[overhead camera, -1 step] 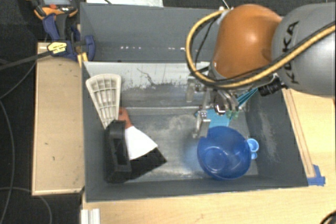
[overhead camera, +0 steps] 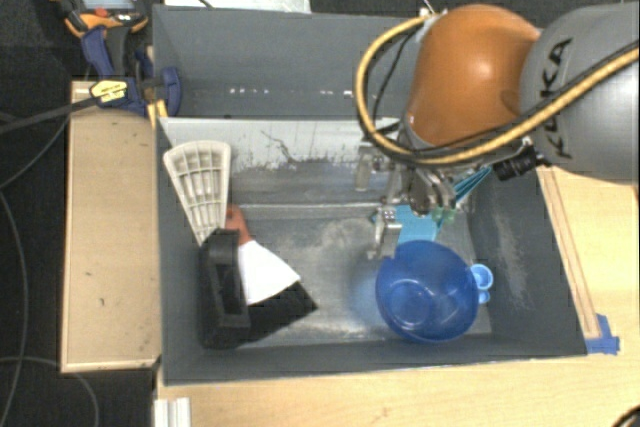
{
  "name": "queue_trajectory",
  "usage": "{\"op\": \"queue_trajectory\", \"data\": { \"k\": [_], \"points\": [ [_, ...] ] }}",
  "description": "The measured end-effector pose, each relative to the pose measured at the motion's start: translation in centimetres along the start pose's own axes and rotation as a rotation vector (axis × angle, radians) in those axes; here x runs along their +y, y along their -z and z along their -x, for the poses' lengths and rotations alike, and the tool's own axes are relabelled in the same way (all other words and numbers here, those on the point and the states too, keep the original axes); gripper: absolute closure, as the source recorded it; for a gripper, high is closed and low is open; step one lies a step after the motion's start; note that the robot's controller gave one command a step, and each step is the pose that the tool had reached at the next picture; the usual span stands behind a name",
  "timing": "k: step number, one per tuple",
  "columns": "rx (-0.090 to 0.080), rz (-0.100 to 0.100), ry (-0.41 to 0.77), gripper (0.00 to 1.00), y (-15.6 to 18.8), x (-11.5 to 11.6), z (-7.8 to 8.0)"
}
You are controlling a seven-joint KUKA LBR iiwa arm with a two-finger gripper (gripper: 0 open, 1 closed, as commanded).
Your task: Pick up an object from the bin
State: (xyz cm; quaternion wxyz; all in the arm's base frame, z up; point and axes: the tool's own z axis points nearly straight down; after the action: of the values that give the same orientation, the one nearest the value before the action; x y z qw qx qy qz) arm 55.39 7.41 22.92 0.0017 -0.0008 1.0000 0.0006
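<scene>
Low in right half of grey bin (overhead camera: 515, 255): end effector (overhead camera: 404, 218), just at far rim of blue cup (overhead camera: 428, 300); released or clenched, cannot tell, tucked under orange wrist cover (overhead camera: 470, 75). Cup upright, mouth up, handle to the right, near front wall of bin. Well apart on left side: white slotted scoop (overhead camera: 200, 180) along left wall, black block (overhead camera: 222, 300) in front of it with white wedge (overhead camera: 262, 273) touching, small orange-red bit (overhead camera: 235, 218) between scoop and block

Even overhead light glinted along the back wall of the bin (overhead camera: 260, 45) and cast soft shadows beneath the arm (overhead camera: 590, 95)
</scene>
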Motion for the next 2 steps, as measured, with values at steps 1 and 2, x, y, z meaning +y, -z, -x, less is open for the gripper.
{"op": "queue_trajectory", "data": {
  "k": [1,2],
  "points": [
    [0.002,0.000,0.280,0.00,-9.4,-5.9,-1.9],
    [-0.008,-0.001,0.441,0.00,-6.8,-12.5,-4.7]
  ]
}}
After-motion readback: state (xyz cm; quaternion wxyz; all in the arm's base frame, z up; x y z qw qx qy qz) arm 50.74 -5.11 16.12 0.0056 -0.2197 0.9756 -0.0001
